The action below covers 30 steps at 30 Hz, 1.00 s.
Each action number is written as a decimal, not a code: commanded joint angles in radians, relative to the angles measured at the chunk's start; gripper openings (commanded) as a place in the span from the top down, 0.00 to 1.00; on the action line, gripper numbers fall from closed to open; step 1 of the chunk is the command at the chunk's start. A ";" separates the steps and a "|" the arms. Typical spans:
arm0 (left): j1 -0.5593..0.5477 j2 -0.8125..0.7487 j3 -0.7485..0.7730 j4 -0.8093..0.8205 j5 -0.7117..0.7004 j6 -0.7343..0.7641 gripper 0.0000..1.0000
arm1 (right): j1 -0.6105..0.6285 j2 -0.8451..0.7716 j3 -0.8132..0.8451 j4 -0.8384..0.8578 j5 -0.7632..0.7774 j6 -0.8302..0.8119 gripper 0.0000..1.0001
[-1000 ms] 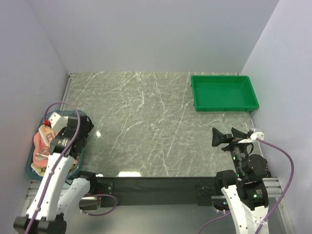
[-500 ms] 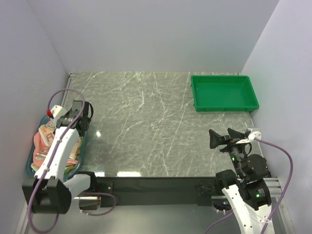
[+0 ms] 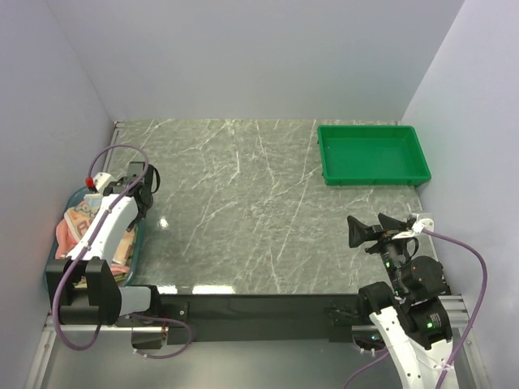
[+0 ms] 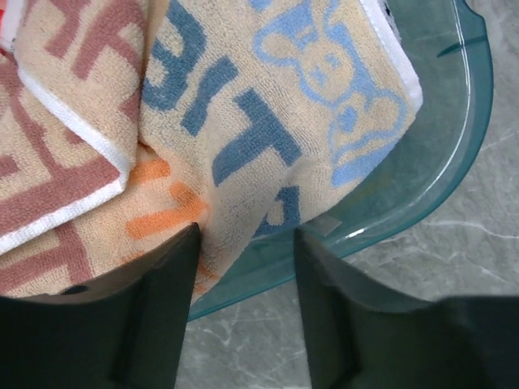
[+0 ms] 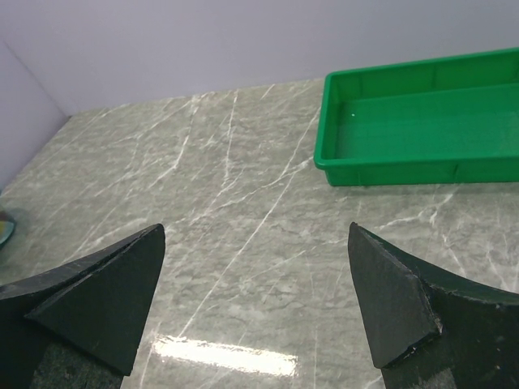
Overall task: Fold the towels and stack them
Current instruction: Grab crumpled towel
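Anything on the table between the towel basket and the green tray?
No. In the top view that stretch of marble table is bare from the blue basket, where the towels lie, across to the green tray.

The top external camera looks steeply down from above and behind the arm bases. It takes in the whole table (image 3: 243,186), with the green tray (image 3: 373,154) at upper right and the blue basket (image 3: 136,241) at the left edge. The left wrist camera looks down, very close, past the left gripper (image 4: 245,235) onto the towels (image 4: 243,105) in that basket. The right wrist camera sits low, facing past the right gripper (image 5: 255,231) across the table to the same tray.
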 commanded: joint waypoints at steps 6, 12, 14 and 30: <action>0.007 -0.019 -0.019 -0.008 -0.082 0.007 0.77 | 0.019 -0.303 0.022 0.011 0.009 -0.001 0.00; 0.007 -0.039 0.007 -0.035 -0.127 0.052 0.99 | 0.018 -0.304 0.021 0.012 0.007 -0.001 0.00; 0.007 -0.054 0.037 -0.044 -0.130 0.067 0.99 | 0.019 -0.303 0.021 0.012 0.007 -0.003 0.00; -0.526 0.192 0.930 -0.241 -0.119 0.127 1.00 | 0.019 -0.292 0.022 0.012 0.015 -0.001 0.00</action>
